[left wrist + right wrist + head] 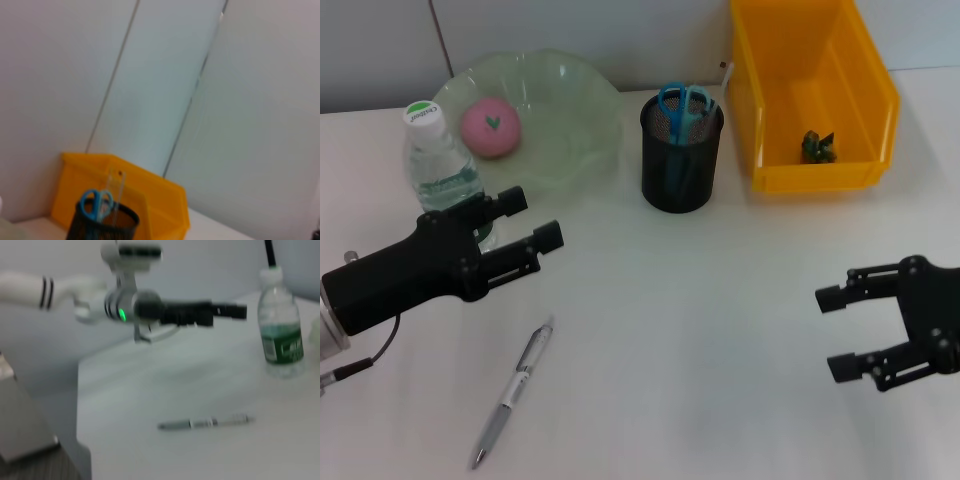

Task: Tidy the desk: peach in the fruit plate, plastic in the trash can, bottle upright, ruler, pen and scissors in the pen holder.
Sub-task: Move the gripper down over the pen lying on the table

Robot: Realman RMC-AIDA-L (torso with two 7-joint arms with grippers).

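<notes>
The pink peach lies in the pale green fruit plate. In front of the plate stands the bottle, upright. Blue scissors and a clear ruler stand in the black mesh pen holder. A dark piece of plastic lies in the yellow trash can. The silver pen lies flat on the desk. My left gripper hovers open beside the bottle, above the pen. My right gripper is open and empty at the right.
The white desk runs back to a pale wall. Its near left corner and edge show in the right wrist view, with the floor beyond.
</notes>
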